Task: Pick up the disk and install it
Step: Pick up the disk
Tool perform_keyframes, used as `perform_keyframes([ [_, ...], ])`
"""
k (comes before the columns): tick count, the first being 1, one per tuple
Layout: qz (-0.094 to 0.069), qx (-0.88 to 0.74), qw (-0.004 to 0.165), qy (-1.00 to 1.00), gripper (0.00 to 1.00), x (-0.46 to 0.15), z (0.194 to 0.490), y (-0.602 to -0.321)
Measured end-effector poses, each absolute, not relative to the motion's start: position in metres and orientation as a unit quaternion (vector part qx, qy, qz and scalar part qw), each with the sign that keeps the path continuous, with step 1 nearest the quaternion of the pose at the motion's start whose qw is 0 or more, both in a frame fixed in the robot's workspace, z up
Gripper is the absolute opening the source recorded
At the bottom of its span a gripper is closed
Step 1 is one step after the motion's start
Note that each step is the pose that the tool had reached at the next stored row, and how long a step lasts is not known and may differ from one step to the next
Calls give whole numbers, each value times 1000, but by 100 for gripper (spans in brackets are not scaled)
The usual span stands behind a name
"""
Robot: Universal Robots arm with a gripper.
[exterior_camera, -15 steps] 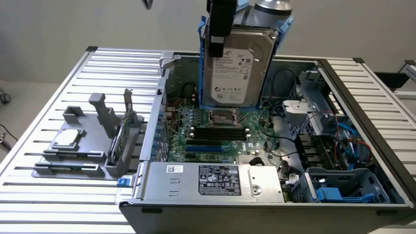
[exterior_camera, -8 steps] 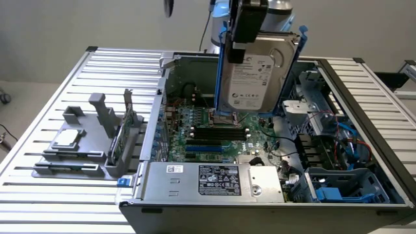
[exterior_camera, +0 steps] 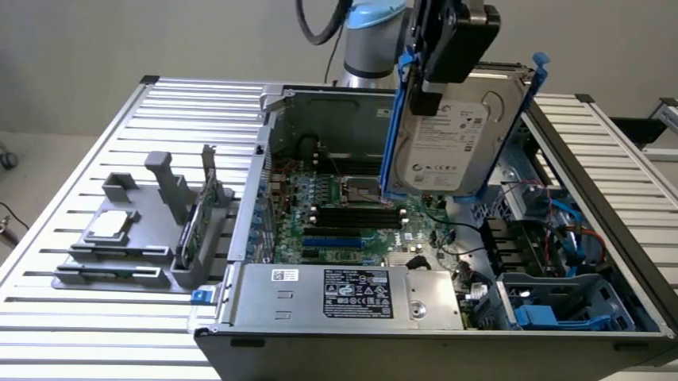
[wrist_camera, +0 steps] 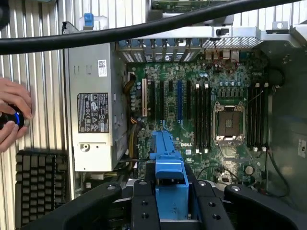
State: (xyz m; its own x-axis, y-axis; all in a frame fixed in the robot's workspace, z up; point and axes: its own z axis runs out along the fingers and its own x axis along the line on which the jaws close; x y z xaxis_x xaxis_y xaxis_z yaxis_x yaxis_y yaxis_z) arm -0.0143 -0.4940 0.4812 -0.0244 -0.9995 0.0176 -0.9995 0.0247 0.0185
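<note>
— What sits nearest in the exterior view?
— The power supply [exterior_camera: 360,292], along the front wall of the open case [exterior_camera: 424,357]. Behind it the board [exterior_camera: 350,214] lies flat on the case floor.
— And the disk?
— The disk [exterior_camera: 458,131] is in the air above the board, toward the exterior view's right. It is nearly upright, with its white label facing the camera.
— Held how?
— The gripper [wrist_camera: 171,203] has its fingers [wrist_camera: 144,211] pinched on the disk's blue rail, one on each side.
— Outside the case?
— On the exterior view's left a grey tray [exterior_camera: 79,254] sits on the slatted table [exterior_camera: 63,325], a square chip [exterior_camera: 111,226] in it. In the wrist view a person's hand [wrist_camera: 12,112] holds a small black device at the left edge. Farthest back, the arm [exterior_camera: 371,32] rises behind the case.
</note>
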Motion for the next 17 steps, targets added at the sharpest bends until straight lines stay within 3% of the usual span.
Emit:
perform_keyframes([
  [17,0,698,13,-716,33,41,481,-536],
])
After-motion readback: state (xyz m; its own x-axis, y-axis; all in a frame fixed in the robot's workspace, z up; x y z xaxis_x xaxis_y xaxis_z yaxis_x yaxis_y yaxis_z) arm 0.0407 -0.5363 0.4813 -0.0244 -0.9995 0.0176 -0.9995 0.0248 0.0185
